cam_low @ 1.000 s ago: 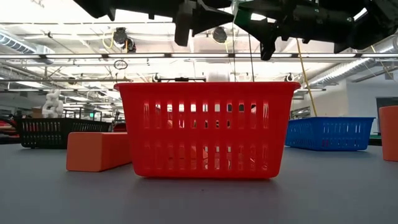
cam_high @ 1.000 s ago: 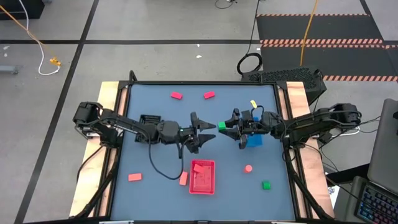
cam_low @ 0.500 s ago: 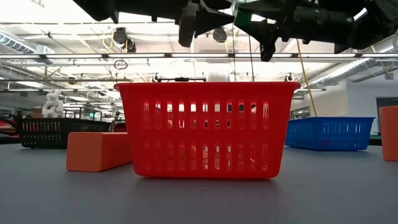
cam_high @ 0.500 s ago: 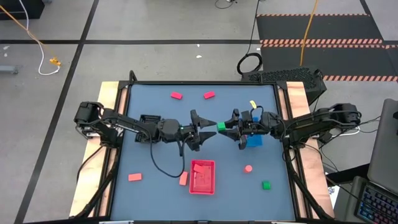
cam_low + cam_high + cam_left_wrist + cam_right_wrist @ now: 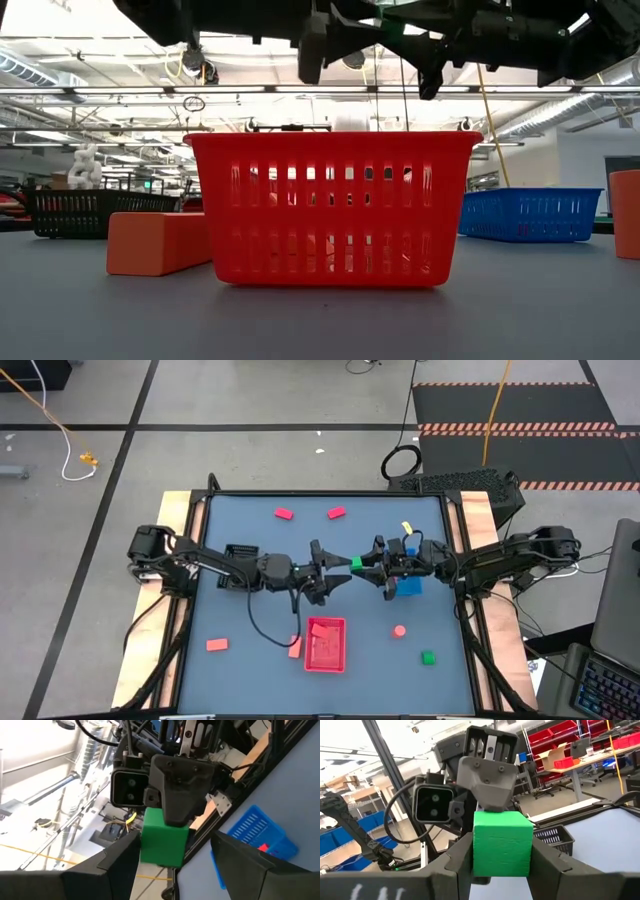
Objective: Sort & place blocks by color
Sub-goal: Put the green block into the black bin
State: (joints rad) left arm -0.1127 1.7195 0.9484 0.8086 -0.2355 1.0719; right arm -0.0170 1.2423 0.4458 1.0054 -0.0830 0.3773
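Blocks are being sorted by colour, and one green block (image 5: 356, 562) sits high above the middle of the desk (image 5: 240, 520), pinched between the right gripper's (image 5: 501, 845) fingers (image 5: 547, 861), which press on its two side faces. That hold leaves the block's front and back free, which looks deliberate for a hand-over. The left gripper (image 5: 338, 565) faces it head-on, its fingers (image 5: 240, 855) spread wide to either side of the block and not visibly touching it; in the left wrist view the cube fills the gap between them. Both arms reach inward so the two grippers meet tip to tip, well clear of the surface.

Below and nearer the front edge stands the red tray (image 5: 326, 644), with salmon pieces inside. The blue tray (image 5: 412, 586) lies under the right arm, the black tray (image 5: 238, 550) under the left. My guess is the green block is crossing to the left arm because its tray lies on that side. Loose blocks remain: two magenta (image 5: 284, 514) at the far side, salmon ones (image 5: 216, 645) and another green (image 5: 428, 657) near the front.
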